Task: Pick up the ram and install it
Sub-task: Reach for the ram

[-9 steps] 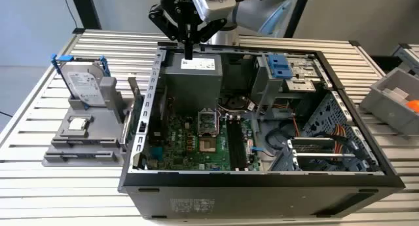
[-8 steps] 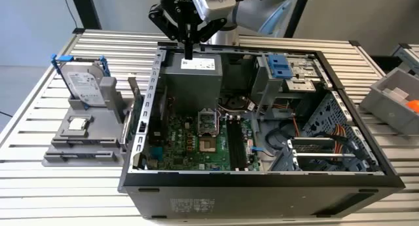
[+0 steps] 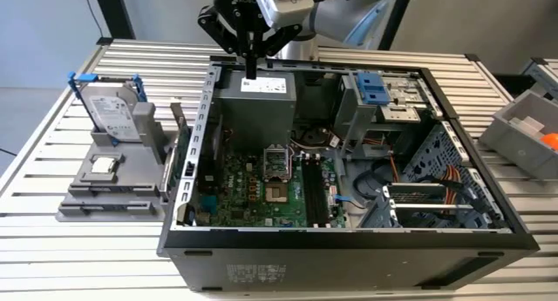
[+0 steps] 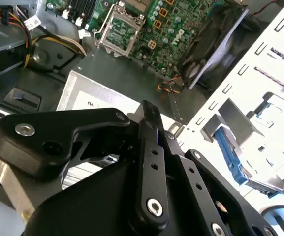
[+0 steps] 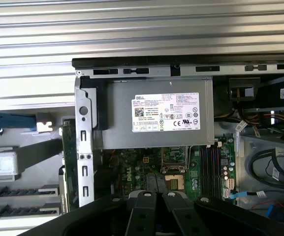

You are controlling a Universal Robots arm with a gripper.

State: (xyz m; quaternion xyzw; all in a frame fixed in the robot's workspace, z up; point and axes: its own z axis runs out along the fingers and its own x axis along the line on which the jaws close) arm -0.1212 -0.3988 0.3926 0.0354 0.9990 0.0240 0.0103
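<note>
Gripper (image 3: 251,64), pressed together on nothing we can see, above the power supply (image 3: 255,105) of the open case (image 3: 349,239); ram (image 3: 182,154), by our judgement the slim dark sticks lying in the two long slots of the grey tray

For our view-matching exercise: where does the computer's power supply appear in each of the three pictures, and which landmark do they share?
Exterior view: power supply at the case's far end, below the gripper.
First wrist view: labelled grey box bordering the motherboard.
Second wrist view: pale labelled top beside the black gripper body.
Shared landmark: the CPU socket.
</note>
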